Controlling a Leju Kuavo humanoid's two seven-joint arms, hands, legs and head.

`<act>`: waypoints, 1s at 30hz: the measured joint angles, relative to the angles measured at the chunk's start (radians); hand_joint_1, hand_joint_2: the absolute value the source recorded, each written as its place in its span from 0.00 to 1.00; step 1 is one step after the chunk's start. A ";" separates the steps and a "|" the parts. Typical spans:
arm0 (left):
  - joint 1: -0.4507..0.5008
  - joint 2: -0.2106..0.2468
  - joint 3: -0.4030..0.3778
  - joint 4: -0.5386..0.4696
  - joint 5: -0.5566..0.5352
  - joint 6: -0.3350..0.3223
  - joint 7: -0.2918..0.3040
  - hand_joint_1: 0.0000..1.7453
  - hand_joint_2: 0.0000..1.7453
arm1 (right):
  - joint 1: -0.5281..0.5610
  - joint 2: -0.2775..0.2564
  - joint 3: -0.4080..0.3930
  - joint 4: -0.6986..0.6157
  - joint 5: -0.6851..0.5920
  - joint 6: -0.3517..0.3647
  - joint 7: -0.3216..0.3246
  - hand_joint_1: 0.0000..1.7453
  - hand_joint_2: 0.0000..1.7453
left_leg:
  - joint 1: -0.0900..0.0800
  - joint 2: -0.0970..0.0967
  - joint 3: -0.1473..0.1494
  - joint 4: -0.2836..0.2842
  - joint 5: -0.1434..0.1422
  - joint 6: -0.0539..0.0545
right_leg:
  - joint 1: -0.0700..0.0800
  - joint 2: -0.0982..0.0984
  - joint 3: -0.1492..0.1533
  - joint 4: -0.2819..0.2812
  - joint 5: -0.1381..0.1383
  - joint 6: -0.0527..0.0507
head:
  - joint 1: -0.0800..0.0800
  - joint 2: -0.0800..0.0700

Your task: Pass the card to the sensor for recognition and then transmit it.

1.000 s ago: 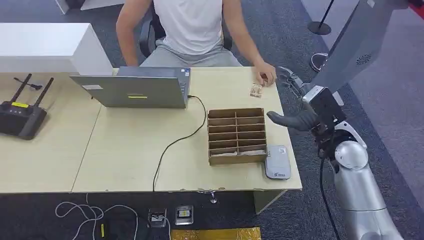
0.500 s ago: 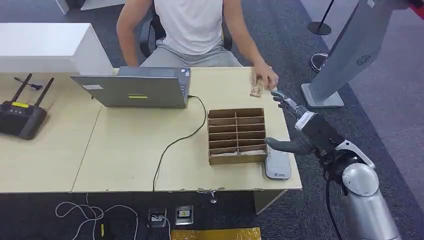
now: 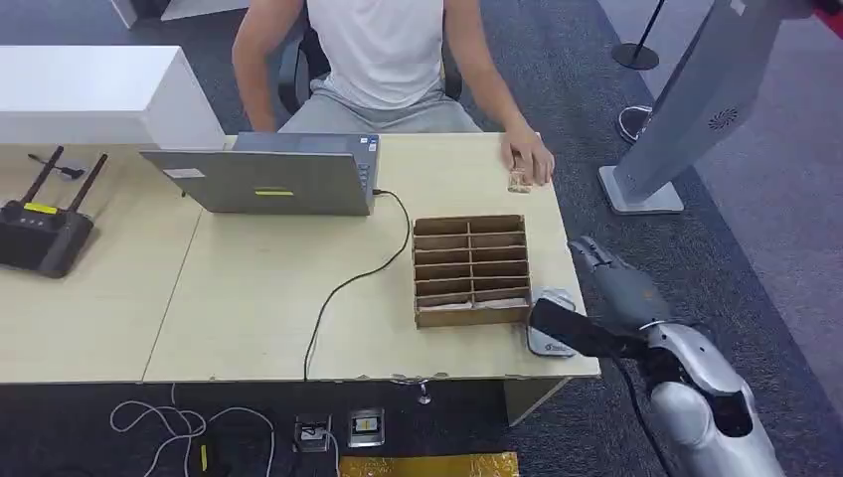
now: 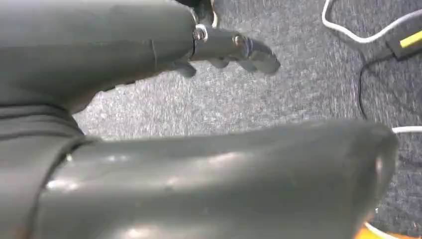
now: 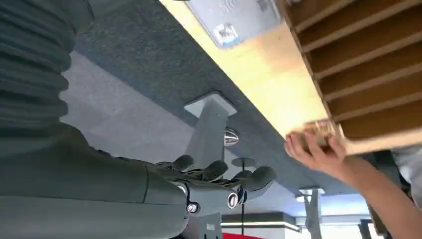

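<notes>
The card point(image 3: 516, 182) lies on the table's far right part, a small patterned piece, with a person's hand point(image 3: 528, 159) resting on it. The right wrist view shows the card point(image 5: 318, 128) under the same person's fingers point(image 5: 318, 149). The grey sensor point(image 3: 550, 336) sits on the table's near right corner, beside the cardboard box; it appears again as a grey pad point(image 5: 234, 15). My right hand point(image 3: 606, 293) hovers just off the table's right edge next to the sensor, fingers apart and holding nothing, its black wrist-camera mount over the sensor. My left hand point(image 4: 234, 47) hangs above the carpet, empty.
A cardboard divider box point(image 3: 470, 270) stands left of the sensor. An open laptop point(image 3: 268, 179) with a black cable point(image 3: 348, 283) sits mid-table, and a black router point(image 3: 40, 234) at the left. The person sits behind the table. A grey stand base point(image 3: 641, 189) is on the floor to the right.
My right arm has dropped and pulled back from near the card to beside the sensor, still empty. The person's hand has slid further over the card.
</notes>
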 joint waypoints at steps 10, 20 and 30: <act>0.000 -0.001 0.000 0.000 -0.004 0.000 0.002 0.00 0.00 | 0.057 0.042 0.099 0.015 0.066 -0.090 0.031 0.00 1.00 | 0.000 0.000 0.000 0.000 0.000 0.000 | 0.000 0.000 0.000 0.000 0.000 -0.001 | 0.000 0.000; 0.000 -0.001 0.000 0.000 -0.002 0.000 0.002 0.00 0.00 | 0.053 0.071 0.137 0.045 0.071 -0.136 0.016 0.00 1.00 | 0.000 0.000 0.000 0.000 0.000 0.000 | 0.000 0.000 0.000 0.000 0.000 -0.001 | 0.000 0.000; 0.000 -0.006 0.000 0.000 -0.008 0.006 0.002 0.00 0.00 | 0.003 0.127 0.140 0.148 0.122 -0.302 -0.046 0.00 1.00 | 0.000 0.000 0.000 0.000 0.000 0.000 | 0.000 0.000 0.000 0.000 0.000 -0.001 | 0.000 0.000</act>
